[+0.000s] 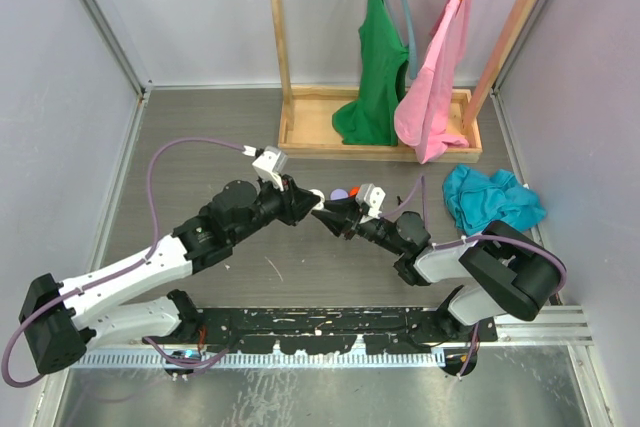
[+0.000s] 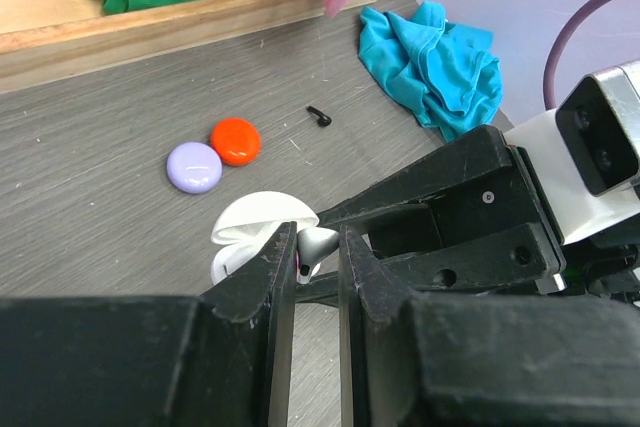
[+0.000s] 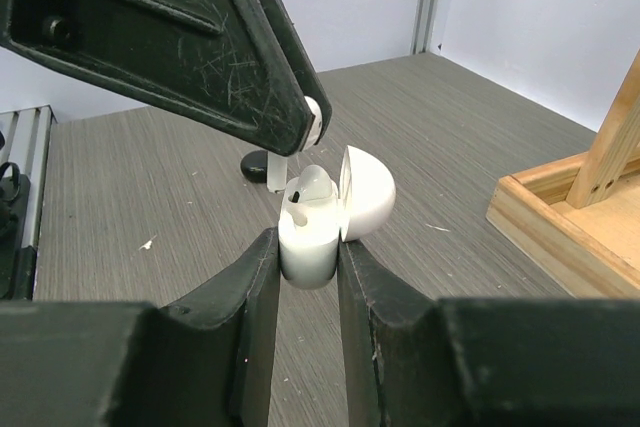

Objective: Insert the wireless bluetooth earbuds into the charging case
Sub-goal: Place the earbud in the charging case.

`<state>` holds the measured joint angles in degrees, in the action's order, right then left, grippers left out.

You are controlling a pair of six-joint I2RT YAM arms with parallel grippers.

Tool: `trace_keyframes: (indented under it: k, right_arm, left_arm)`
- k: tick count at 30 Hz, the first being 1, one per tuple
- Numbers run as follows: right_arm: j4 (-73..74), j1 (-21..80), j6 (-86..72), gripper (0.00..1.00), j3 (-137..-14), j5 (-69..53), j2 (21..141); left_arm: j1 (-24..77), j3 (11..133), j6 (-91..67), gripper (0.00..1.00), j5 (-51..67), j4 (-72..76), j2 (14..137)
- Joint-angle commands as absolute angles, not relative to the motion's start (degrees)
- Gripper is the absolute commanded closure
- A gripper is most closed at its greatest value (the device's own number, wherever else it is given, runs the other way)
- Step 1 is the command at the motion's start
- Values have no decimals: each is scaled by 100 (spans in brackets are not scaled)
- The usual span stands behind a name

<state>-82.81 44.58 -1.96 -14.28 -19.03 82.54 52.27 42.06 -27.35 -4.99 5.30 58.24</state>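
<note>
gripping the open charging case (image 3: pixel 308 249), the right pincer (image 3: pixel 307 243) is clamping its base. the left pincer (image 2: pixel 315 252) is pinching a white earbud (image 2: pixel 318 243) just above its opening.

I see the two grippers meeting tip to tip at the middle of the table (image 1: pixel 200 127). The left gripper (image 1: pixel 318 203) comes in from the left and the right gripper (image 1: pixel 331 217) from the right. The case (image 3: pixel 308 242) sits upright between the right gripper's fingers, with its lid swung open to the far side. The left gripper pinches an earbud (image 2: pixel 318 242) directly over the case's mouth. Just behind the grippers, two discs (image 2: pixel 213 155) lie touching on the table. A loose earbud (image 2: pixel 319 116) lies between them and the cloth heap (image 1: pixel 490 199) on the right. The rack (image 1: pixel 310 132) stands at the back, with garments (image 1: pixel 400 77) hanging into its base.
</note>
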Motion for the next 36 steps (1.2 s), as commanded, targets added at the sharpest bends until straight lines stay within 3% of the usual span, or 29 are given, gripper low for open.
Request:
trace_keyframes:
  k: [1,29,36]
  right_arm:
    - [-8848,4515,-256,99,-1592,-1819,8185]
    - [-8868,4518,-290,99,-1574,-1819,8033]
    - [-8903,4516,-292,99,-1547,-1819,7977]
  left_arm:
    - [5346,4276,-2531,91,-854,1029,5878]
    - [5752,4321,-1991,89,-1618,870,6198]
    - [5813,4370,-2059,77,-1607,765,6237]
